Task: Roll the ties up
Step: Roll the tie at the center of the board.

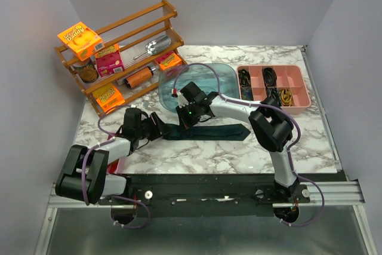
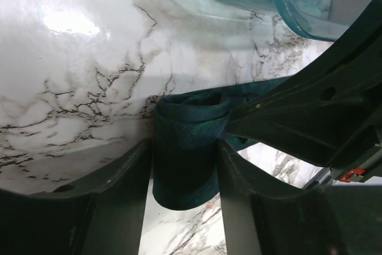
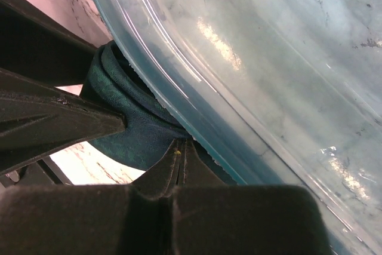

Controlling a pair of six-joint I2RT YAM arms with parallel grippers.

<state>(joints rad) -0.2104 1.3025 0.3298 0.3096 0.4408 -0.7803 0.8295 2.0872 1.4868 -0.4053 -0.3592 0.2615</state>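
The dark teal tie (image 1: 222, 131) lies across the marble table in front of the blue tub (image 1: 222, 76), broad pointed end to the right. Its left end is rolled into a short coil (image 2: 185, 147). My left gripper (image 1: 162, 128) holds that coil, with one finger against each side of it (image 2: 184, 147). My right gripper (image 1: 186, 120) is shut, and its joined tips (image 3: 181, 144) press against the tie's fabric (image 3: 137, 135) right beside the tub's rim (image 3: 239, 58). In the right wrist view a left finger (image 3: 54, 123) shows at the left.
A wooden rack (image 1: 119, 46) with orange and pink boxes, a jar and a metal scoop stands at the back left. A pink divided tray (image 1: 274, 67) holding small dark items sits at the back right. The tub is close behind both grippers.
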